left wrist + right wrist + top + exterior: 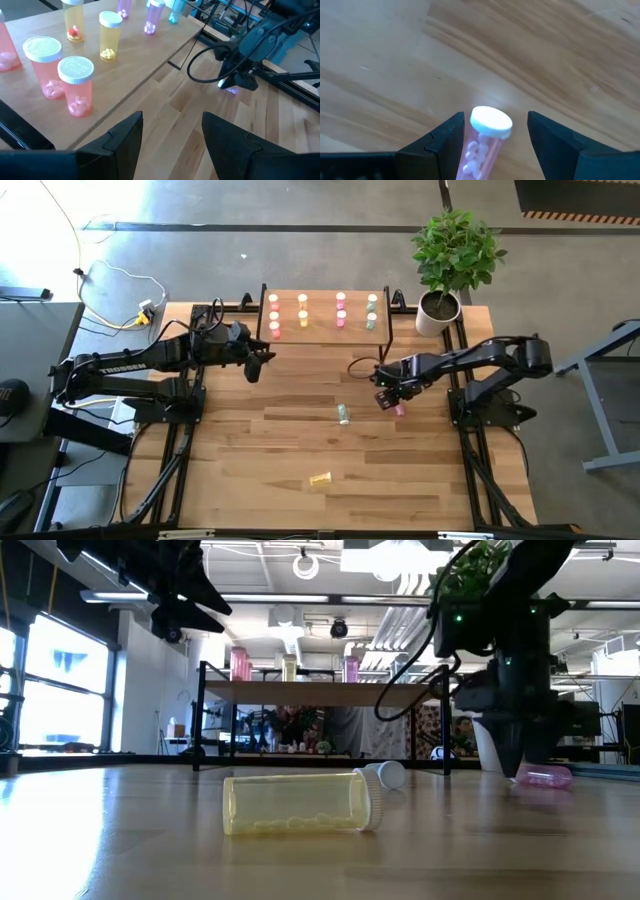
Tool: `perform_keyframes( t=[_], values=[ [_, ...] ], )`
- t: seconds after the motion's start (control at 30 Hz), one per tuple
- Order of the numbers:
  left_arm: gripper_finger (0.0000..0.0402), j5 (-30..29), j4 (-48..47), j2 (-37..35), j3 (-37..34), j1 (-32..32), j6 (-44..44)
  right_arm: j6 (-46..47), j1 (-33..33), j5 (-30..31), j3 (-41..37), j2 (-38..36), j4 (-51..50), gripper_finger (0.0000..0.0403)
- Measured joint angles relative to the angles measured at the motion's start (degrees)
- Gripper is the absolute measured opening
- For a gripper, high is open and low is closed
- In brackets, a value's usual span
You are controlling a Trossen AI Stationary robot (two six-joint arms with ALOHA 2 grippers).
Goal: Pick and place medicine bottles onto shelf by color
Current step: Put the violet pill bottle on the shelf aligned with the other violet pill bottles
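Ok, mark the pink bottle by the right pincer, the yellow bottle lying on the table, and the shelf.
pink bottle (491, 121): right wrist view, white cap.
yellow bottle (295, 804): low view, middle of body.
shelf (322, 334): high view, bare front edge.

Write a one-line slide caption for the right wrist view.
Right tool open, straddling a pink bottle lying on the wooden tabletop.

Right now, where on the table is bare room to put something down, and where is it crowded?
The wooden tabletop is bare on the left, beside the lying yellow bottle, and between the pale green bottle and the raised light-wood shelf. It is crowded on the shelf and at the right gripper over the pink bottle.
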Motion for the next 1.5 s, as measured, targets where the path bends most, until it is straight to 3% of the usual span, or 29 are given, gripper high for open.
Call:
perform_keyframes(
  t=[0.23, 0.63, 1.0, 1.3, 1.5],
  values=[
    [0.0195, -0.04, 0.01, 0.00, 0.00, 0.00, 0.46, 0.32, 0.00, -0.14, 0.00, 1.47, 1.16, 0.0203],
    [0.0195, -0.04, 0.00, 0.00, 0.00, 0.00, 0.96, 0.39, -0.02, -1.00, 0.00, 1.47, 1.13, 0.0131],
    [0.0195, -0.04, 0.01, 0.00, 0.00, 0.02, 0.91, -5.32, 0.79, -1.64, 0.09, 1.09, 1.14, 0.0124],
    [0.0195, -0.02, 0.13, 0.00, 0.00, 0.02, -0.54, -6.11, 2.17, -4.63, 0.13, -8.22, 4.33, 0.0124],
    [0.0195, -0.10, 0.12, 0.00, 0.00, 0.01, -0.51, -4.60, 3.37, -4.41, 0.15, -17.84, 13.39, 0.0124]
  ],
)
